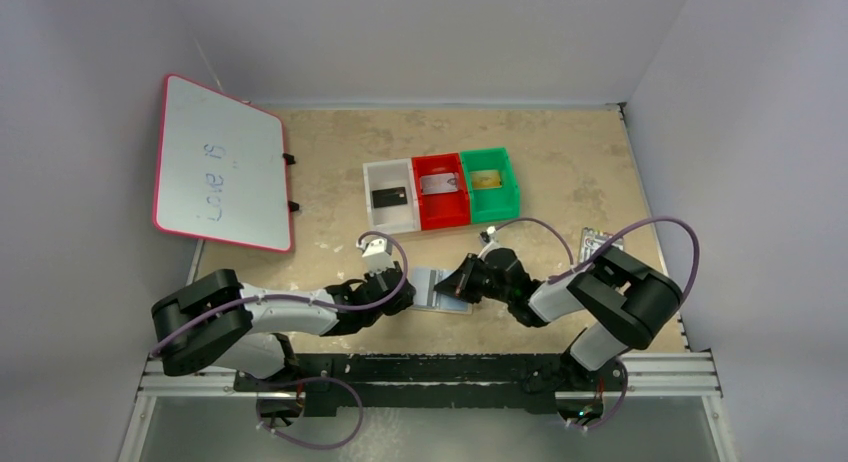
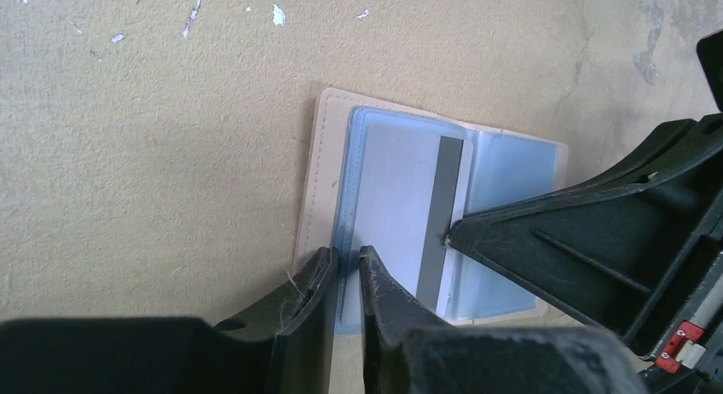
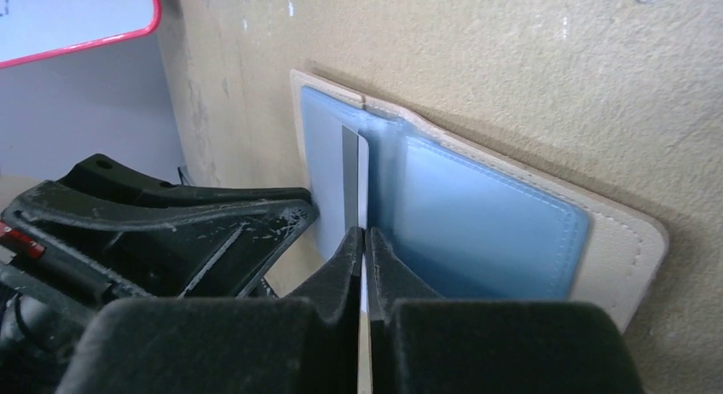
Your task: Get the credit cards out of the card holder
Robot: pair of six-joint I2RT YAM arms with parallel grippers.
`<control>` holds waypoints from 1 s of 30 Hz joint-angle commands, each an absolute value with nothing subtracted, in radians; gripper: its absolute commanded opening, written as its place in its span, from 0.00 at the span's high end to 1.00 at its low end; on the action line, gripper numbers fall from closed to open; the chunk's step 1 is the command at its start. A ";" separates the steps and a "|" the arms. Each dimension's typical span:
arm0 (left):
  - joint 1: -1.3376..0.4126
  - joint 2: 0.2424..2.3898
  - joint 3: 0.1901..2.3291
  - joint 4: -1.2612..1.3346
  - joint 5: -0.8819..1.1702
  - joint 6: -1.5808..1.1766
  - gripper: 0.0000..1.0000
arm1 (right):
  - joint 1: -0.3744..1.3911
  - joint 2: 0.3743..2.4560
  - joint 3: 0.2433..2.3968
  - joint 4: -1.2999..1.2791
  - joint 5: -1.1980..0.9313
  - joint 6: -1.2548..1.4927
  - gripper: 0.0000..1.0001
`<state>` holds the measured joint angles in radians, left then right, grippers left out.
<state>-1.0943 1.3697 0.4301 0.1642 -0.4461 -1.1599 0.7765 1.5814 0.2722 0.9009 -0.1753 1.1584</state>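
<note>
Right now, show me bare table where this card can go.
Bare: between the whiteboard and the white bin; right of the green bin. Crowded: the card holder, where the left gripper pinches it and the right gripper grips the striped card.

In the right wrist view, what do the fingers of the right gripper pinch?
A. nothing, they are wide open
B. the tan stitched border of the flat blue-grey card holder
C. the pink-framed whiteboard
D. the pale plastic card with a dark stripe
D: the right gripper is closed on the edge of the pale plastic card with a dark stripe, near the middle fold of the open blue-grey card holder.
</note>
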 commanded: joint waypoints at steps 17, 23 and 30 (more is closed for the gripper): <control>-1.114 1.336 0.443 0.027 -0.416 -1.156 0.98 | 0.759 1.414 0.232 0.753 -0.124 1.141 1.00; -1.119 1.297 0.453 0.018 -0.416 -1.146 0.91 | 0.758 1.424 0.250 0.740 -0.143 1.112 1.00; -1.127 1.215 0.519 -0.037 -0.463 -1.117 0.69 | 0.758 1.454 0.266 0.741 -0.155 1.097 1.00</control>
<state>-1.1217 1.2697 0.4427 0.0071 -0.4271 -1.1553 0.7639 1.4380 0.2413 0.7456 -0.1513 1.1271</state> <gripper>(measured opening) 0.280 0.005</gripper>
